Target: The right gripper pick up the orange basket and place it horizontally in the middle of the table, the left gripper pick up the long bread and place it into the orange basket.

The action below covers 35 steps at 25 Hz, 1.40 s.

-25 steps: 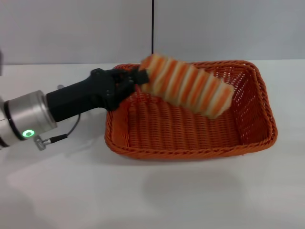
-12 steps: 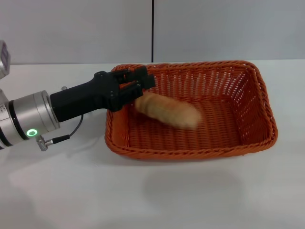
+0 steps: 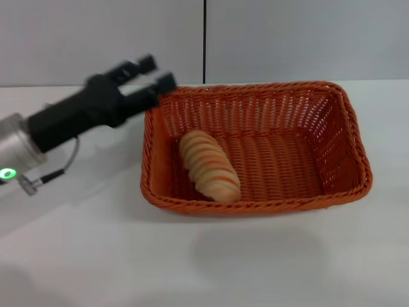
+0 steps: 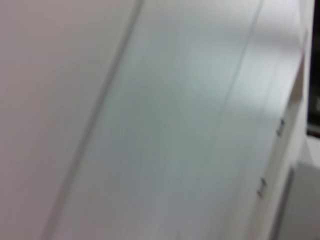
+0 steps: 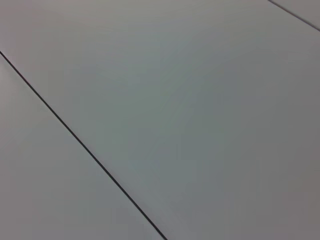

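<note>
The orange basket (image 3: 332, 137) lies lengthwise across the middle of the white table (image 3: 204, 262). Inside it, at its left front part, rests the long bread (image 3: 209, 165), pale tan with orange-brown stripes, lying on the woven floor. My left gripper (image 3: 155, 72) hovers above the basket's far left corner, raised and empty, its two black fingers spread open. The right gripper is out of view in the head view. Both wrist views show wall panels.
A grey wall with a dark vertical seam (image 3: 205, 38) rises behind the table. A cable (image 3: 61, 167) hangs under my left arm over the table's left part.
The bread dropped out of my left gripper and came to rest on the basket floor. The left gripper opened and drew back up and to the left.
</note>
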Motion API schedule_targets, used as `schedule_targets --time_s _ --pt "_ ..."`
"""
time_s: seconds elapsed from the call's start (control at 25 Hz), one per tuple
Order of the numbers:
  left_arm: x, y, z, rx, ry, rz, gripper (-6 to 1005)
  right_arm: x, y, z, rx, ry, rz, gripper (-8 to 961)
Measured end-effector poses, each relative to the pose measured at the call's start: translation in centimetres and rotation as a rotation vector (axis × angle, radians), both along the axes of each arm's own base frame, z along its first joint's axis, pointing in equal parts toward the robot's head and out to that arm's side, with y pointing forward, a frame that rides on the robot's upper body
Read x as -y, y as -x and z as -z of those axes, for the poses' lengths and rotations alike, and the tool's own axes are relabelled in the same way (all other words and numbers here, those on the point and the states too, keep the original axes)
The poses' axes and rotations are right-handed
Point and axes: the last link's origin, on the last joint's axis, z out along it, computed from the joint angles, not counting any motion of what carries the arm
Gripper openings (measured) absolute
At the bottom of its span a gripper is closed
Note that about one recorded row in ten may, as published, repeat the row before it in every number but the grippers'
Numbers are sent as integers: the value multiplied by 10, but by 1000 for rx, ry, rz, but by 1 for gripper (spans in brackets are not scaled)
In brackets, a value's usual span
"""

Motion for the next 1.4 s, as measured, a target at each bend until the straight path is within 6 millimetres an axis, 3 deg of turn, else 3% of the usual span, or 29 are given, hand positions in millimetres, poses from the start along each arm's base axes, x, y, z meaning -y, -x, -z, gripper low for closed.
schedule_targets --time_s 0.12,0.16,0.28,0.32,0.36,0.52,0.72,1.4 --pt "14 18 -28 58 -190 -34 783 -1 -1 0 -8 -3 10 457" --pt "14 18 -28 58 -190 -34 790 -1 -1 0 -8 -3 10 457" --pt "33 38 -54 84 -405 -70 811 -1 -4 0 -22 -16 26 458" --pt "50 53 -70 95 -562 -110 818 0 -5 -1 -30 -27 36 458" --pt "50 53 -70 95 -562 -110 825 0 -5 -1 -30 -27 36 458" --pt "84 87 -94 71 -906 -281 845 1 -11 -1 -75 -71 79 458" --pt "101 104 -102 82 -1029 -395 845 1 -15 -1 -114 -106 107 457" --pt "95 100 -100 103 -1029 -389 846 2 -19 -1 -160 -154 138 458"
